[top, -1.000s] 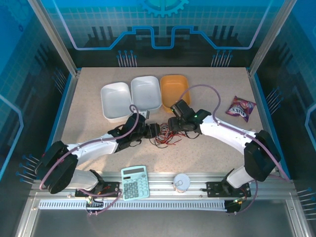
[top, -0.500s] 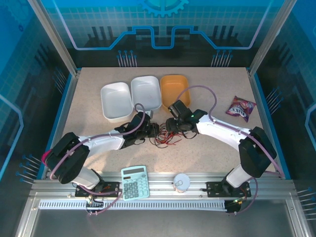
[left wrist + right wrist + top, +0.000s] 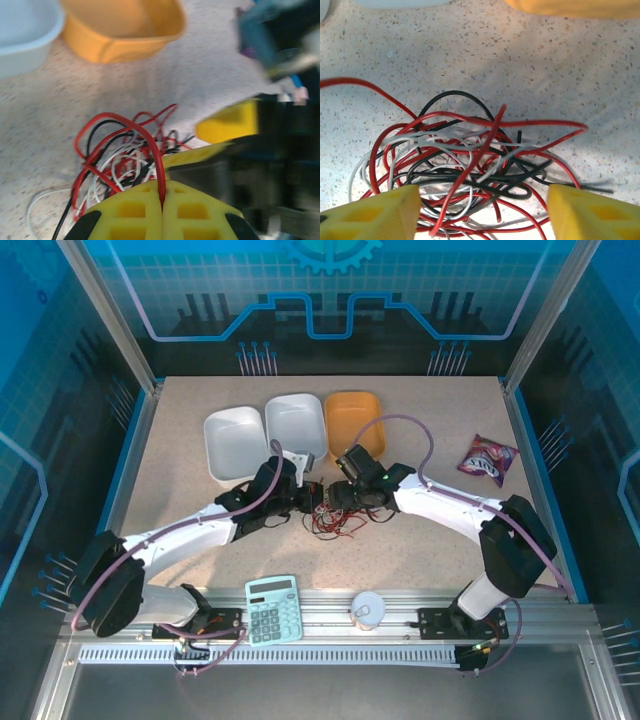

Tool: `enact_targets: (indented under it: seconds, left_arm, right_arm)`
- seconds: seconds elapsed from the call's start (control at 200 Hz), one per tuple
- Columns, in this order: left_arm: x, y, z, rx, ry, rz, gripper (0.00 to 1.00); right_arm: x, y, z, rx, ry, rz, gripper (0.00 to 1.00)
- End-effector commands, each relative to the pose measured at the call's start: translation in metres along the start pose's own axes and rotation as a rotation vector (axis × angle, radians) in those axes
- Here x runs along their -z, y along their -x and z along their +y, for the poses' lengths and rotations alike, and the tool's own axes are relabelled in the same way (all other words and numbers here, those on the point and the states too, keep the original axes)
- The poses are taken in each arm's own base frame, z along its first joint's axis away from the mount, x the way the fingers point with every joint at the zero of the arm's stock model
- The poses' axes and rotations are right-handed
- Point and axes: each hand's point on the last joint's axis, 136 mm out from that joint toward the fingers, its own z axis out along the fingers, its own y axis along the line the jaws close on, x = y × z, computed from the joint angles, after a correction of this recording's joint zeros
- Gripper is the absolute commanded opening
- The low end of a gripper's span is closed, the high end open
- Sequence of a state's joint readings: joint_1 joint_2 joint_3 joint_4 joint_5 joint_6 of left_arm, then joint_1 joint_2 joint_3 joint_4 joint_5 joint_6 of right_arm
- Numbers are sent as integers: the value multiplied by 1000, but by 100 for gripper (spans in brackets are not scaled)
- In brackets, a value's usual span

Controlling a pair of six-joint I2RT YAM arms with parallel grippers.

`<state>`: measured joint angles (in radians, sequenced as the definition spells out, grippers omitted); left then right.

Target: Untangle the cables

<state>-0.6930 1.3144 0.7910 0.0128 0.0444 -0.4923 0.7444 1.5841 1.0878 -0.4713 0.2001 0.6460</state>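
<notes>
Where the cables [image 3: 335, 521] lie: one tangle of red, black and white, midway across the table [image 3: 420, 555], just before the orange bin [image 3: 352, 420]. My left claw [image 3: 161, 202]: closed, pinching one red strand rising from the heap. My right claw [image 3: 480, 220]: fingers wide apart, one either side of the tangle. White bins [image 3: 235, 440]: two, left of the orange.

Speckled tabletop [image 3: 430, 550], far side: left white tub [image 3: 234, 443] touching right white tub [image 3: 296, 425], with an orange tub [image 3: 352, 417] just beside that. Purple-pink snack packet [image 3: 488, 459] lies well apart, near the right edge. At the near rail: pale green calculator [image 3: 272, 609], and a small white round cup [image 3: 367, 610] to its right.
</notes>
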Motion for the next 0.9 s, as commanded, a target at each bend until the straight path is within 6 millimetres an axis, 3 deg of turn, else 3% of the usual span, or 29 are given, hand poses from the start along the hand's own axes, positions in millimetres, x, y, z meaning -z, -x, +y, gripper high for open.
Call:
enact_targets:
  seconds: [0.0,0.135,0.33,0.63,0.896]
  left_arm:
    - [13,1,-37,-102,-125,35,0]
    - [17,3,-52,-138,-160,29,0]
    - [21,8,-60,-150,-174,13,0]
    - [40,23,-69,-189,-177,-24,0]
    - [67,44,-75,-206,-162,-105,0]
  right_arm:
    - [-1,5,12,30,15,-31,77]
    - [-5,5,12,28,15,-44,86]
    - [-15,-7,5,8,-4,-10,87]
    - [-28,-28,-20,-25,-96,30,88]
    - [-24,-33,-45,-39,-193,42,87]
